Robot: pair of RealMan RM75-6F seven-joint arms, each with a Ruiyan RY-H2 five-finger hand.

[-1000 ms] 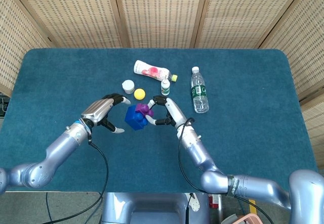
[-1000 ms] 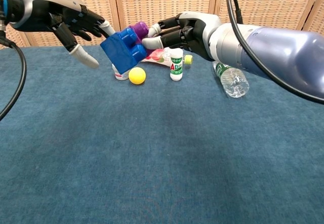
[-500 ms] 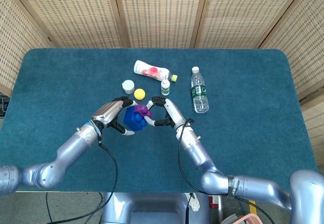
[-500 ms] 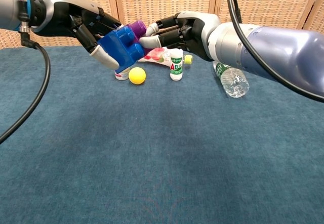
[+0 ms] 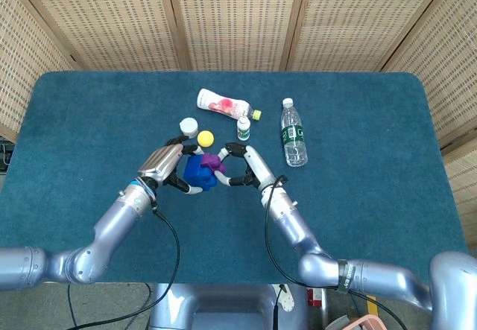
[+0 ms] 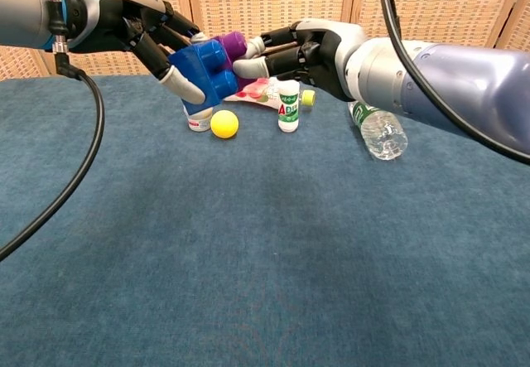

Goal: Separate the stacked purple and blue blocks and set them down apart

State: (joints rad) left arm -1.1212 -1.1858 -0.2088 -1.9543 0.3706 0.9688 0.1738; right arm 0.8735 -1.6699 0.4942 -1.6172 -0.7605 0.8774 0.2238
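Note:
A blue block and a purple block are joined and held up above the table. My left hand grips the blue block from the left. From the right, my right hand pinches the purple block between thumb and fingers. The two hands face each other with the blocks between them.
Behind the blocks on the teal table lie a white jar, a yellow ball, a small white bottle, a lying yoghurt bottle and a lying water bottle.
My left hand moved right from beside the blocks and closed onto the blue block. The right hand kept its hold on the purple block, nearly still.

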